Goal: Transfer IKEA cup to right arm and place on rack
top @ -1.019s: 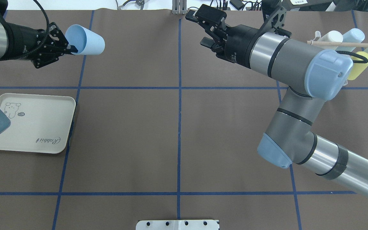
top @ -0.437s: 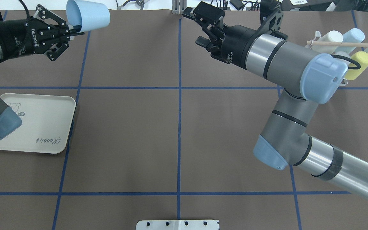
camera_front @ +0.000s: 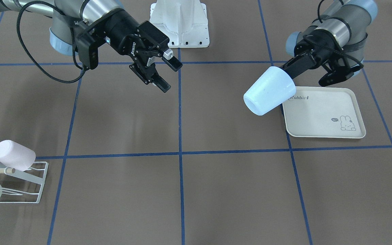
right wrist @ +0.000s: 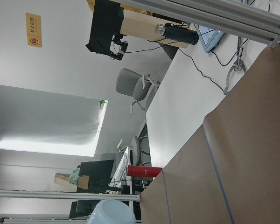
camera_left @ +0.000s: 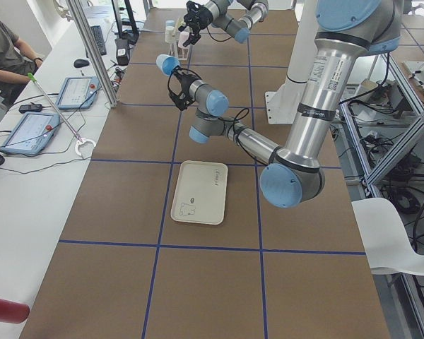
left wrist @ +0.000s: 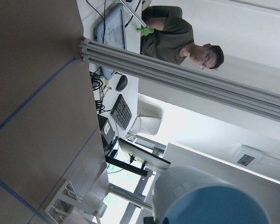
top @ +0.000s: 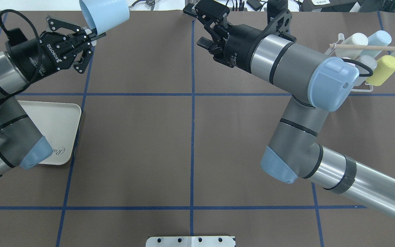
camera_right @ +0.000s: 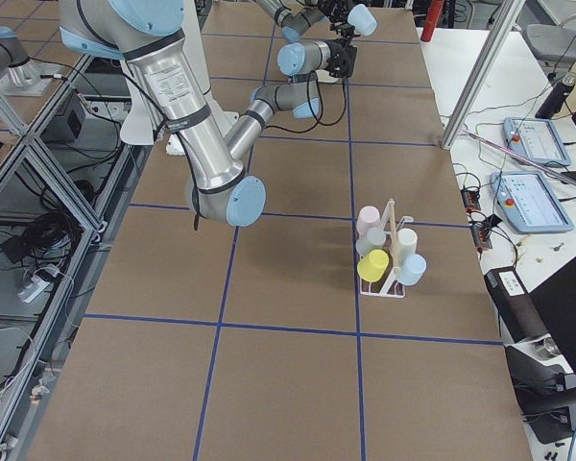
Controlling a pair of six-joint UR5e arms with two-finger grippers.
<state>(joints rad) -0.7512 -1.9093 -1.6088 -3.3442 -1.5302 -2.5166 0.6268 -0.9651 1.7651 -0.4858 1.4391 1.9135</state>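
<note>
One blue cup point(camera_front: 269, 90) hangs clamped in the left jaws.

The cup point(camera_front: 269, 90) is seen to be smooth, matt plastic, the tabletop point(camera_front: 216, 183) is covered with matt brown paper marked with blue tape point(camera_front: 179, 136), the rack point(camera_front: 43, 182) is made of white-coated wire crossed by a bare wooden rod point(top: 369, 47), and the tray point(camera_front: 322, 115) is finished in matt cream plastic.
</note>
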